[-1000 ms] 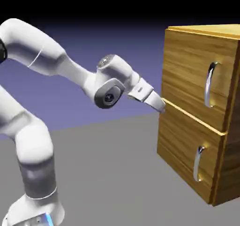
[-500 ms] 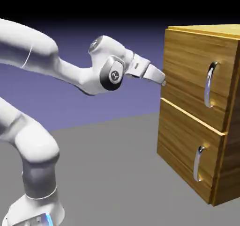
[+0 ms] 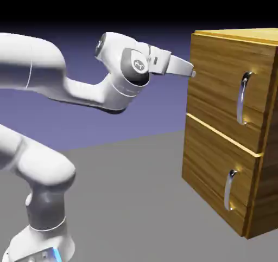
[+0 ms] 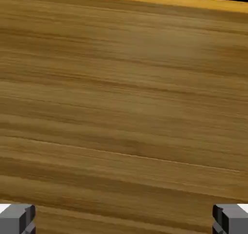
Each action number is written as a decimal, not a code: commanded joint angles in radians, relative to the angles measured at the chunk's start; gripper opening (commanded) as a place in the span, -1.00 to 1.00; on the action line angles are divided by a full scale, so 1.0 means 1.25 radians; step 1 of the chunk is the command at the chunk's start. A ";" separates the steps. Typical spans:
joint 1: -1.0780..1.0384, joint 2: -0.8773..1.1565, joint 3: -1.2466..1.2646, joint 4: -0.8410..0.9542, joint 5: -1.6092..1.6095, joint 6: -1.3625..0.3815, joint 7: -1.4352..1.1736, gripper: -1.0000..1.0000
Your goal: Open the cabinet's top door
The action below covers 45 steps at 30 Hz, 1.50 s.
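grey floor carries the robot's base and, apparently, the cabinet.

Arm reconfigured, forearm now flatter; fingers raised along top door, now pointing less steeply down.

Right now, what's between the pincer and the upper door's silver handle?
Only the bare wood-grain front of the upper door, as the exterior view shows.
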 commanded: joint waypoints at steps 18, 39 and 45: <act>0.243 -0.126 -0.277 0.120 -0.626 -0.031 0.407 1.00; 0.581 -0.209 -0.570 0.329 -1.156 -0.074 0.741 1.00; 0.536 -0.136 -0.547 0.311 -1.221 -0.076 0.880 -1.00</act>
